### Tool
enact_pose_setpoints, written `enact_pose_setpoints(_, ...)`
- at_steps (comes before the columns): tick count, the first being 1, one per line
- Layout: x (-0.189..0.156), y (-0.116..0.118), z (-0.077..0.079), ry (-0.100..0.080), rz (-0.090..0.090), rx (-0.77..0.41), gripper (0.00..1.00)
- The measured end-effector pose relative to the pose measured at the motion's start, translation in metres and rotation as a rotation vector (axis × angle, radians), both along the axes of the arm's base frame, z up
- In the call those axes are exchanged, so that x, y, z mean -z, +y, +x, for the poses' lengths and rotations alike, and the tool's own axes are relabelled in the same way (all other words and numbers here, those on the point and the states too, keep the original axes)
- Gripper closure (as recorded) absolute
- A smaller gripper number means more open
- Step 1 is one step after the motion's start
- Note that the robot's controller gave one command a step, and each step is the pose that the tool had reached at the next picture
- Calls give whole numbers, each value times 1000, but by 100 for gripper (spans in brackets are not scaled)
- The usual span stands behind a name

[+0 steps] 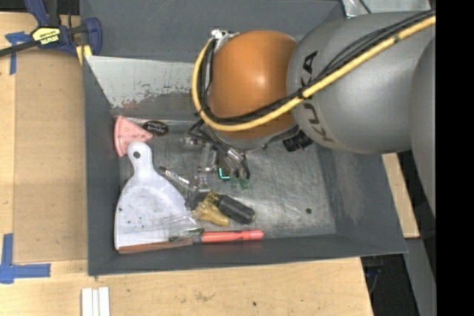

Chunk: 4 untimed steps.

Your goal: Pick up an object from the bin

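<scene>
- Camera view: my gripper hangs low near the middle of the grey metal bin, under my glossy orange wrist cover. Honestly can't tell if it's open or shut.
- Closest thing, right at its 6 o'clock: a stubby black-handled tool with a yellowish end.
- At 8 o'clock there's a smooth white plastic scoop.
- A red-handled tool lies along the bin's 6 o'clock wall.
</scene>
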State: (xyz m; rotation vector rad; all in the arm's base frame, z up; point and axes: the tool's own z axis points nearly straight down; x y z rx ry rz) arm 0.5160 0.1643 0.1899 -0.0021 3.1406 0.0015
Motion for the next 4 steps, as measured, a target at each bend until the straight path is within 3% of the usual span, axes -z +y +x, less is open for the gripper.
enact_pose_setpoints(1, -1, 0, 0, -1, 0, 1, 0)
enact_pose_setpoints(2, 42, 1, -3, -9, 2, -12, 0)
enact_pose_setpoints(3, 68, -27, -12, -2, 0, -203, 0)
enact_pose_setpoints(4, 38, -47, -6, 1, -1, -430, 0)
